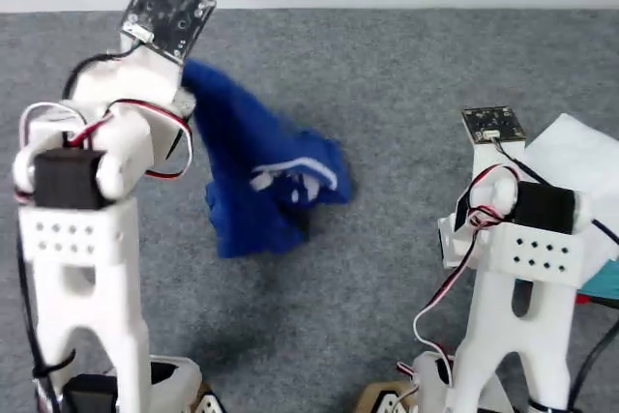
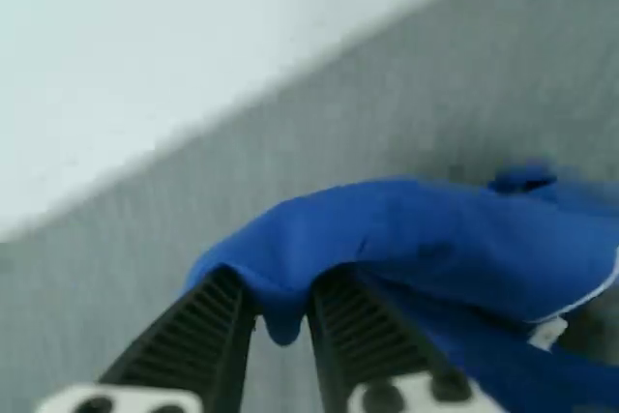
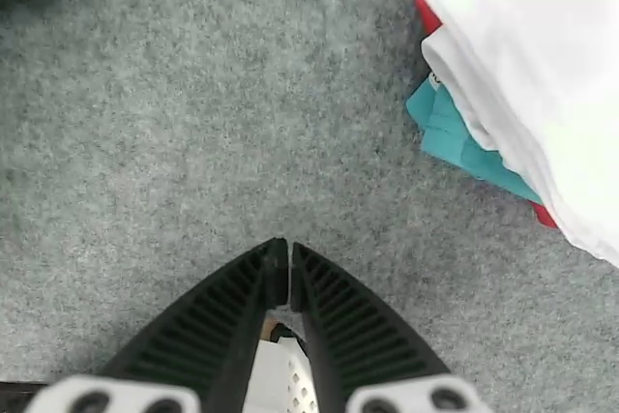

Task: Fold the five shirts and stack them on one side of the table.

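- High view: finds the blue shirt (image 1: 261, 181) in a crumpled heap on the grey table (image 1: 406, 74), left of centre, with one end drawn up toward the far left, under the wrist of the left arm (image 1: 87, 191).
- Places the right arm (image 1: 527, 239) at the near right, well apart from that shirt, with a stack of folded shirts (image 1: 580, 157) just beside it at the right edge.
- Left wrist view: shows the left gripper (image 2: 280, 287) clenched on a fold of the blue shirt, the cloth pinched between the ribbed black fingers (image 2: 208, 326) and bulging over their tips.
- Has the rest of the shirt trailing away from the claw and down to the table, a white tag (image 2: 546, 334) showing on it.
- Right wrist view: shows the right gripper (image 3: 288, 256) clenched, fingertips touching with nothing between them, above the grey table.
- Puts the folded stack near this claw but apart from it: white shirt (image 3: 542, 55) on top, teal layer (image 3: 459, 137) and red edge (image 3: 426, 12) beneath.
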Controlling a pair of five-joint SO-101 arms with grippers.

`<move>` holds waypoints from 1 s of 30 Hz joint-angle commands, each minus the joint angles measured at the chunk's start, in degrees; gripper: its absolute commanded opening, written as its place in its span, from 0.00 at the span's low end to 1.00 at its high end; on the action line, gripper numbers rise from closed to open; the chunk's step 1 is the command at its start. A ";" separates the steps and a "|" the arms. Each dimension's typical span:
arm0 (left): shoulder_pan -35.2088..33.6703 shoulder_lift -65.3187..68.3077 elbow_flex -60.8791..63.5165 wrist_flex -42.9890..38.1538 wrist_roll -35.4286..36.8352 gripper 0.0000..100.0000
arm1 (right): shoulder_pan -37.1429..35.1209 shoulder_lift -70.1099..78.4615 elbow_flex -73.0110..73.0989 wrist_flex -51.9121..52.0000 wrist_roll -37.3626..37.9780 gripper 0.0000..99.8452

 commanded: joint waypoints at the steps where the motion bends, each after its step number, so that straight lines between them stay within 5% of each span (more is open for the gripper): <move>1: -8.35 -1.58 13.93 -7.65 0.44 0.01 | -2.07 -1.54 -0.44 1.71 -0.79 0.01; 10: -20.04 -1.58 38.81 -24.09 -5.19 0.01 | -28.35 1.54 -0.62 -3.65 -2.02 0.01; 15: -24.97 -1.49 44.35 -29.54 -5.27 0.01 | -36.53 11.74 -3.52 -7.43 -2.37 0.01; 23: -27.43 -1.49 47.43 -30.86 -7.56 0.01 | -52.62 32.22 -25.58 -6.81 -0.79 0.13; 30: -27.43 -1.49 47.25 -30.86 -7.56 0.01 | -59.38 49.80 -40.44 -7.08 -0.35 0.20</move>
